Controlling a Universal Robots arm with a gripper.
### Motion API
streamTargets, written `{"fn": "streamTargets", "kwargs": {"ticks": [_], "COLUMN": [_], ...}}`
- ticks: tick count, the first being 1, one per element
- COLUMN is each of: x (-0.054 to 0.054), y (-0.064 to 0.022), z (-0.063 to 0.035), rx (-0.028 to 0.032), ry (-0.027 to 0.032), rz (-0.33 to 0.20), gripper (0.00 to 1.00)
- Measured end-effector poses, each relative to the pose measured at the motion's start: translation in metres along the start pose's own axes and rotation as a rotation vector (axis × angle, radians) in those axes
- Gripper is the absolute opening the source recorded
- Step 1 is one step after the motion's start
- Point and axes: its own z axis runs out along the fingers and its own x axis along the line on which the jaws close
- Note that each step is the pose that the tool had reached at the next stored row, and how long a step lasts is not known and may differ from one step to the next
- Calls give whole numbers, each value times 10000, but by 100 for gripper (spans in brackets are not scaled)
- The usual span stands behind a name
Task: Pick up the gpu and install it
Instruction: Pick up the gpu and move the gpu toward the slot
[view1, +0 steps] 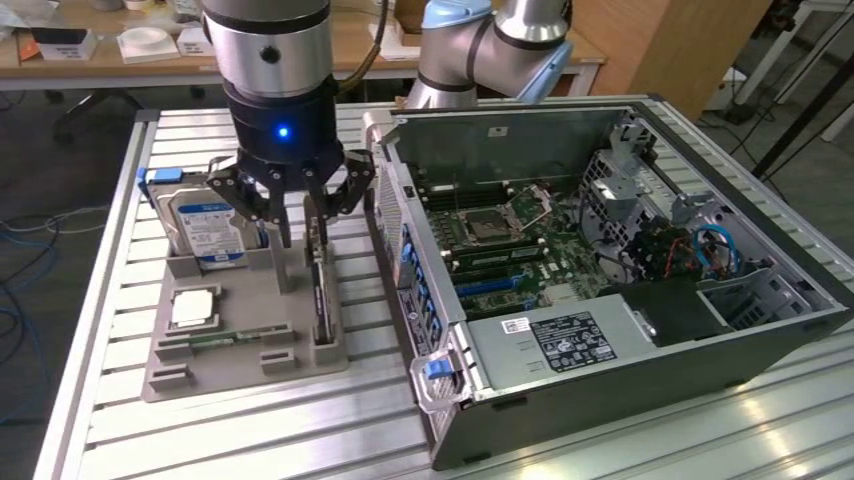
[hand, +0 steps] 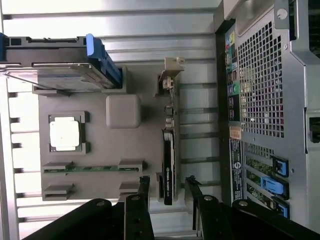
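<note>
The gpu (hand: 168, 161) stands on edge in a slot of the grey holder tray (hand: 100, 145), a thin card with a black cooler face and a metal bracket at one end. In the exterior view the gpu (view1: 322, 295) sits at the tray's side nearest the computer case. My gripper (view1: 300, 238) hangs directly over it, open. In the wrist view the gripper (hand: 168, 183) has one black finger on each side of the card's end, with a gap to the card on both sides. Nothing is held.
The grey tray (view1: 247, 365) also holds a silver hard drive with a blue label (view1: 207, 228), a square processor (view1: 195, 308) and a narrow green memory stick (view1: 227, 338). The open computer case (view1: 614, 260) with its motherboard (view1: 514, 235) lies at the exterior view's right, close beside the tray.
</note>
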Motion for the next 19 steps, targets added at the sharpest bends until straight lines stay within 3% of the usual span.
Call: {"fn": "streamTargets", "kwargs": {"ticks": [13, 19], "x": [0, 2], "y": [0, -4], "z": [3, 76], "rx": [4, 3], "ry": [2, 1], "rz": [0, 0], "gripper": [42, 42]}}
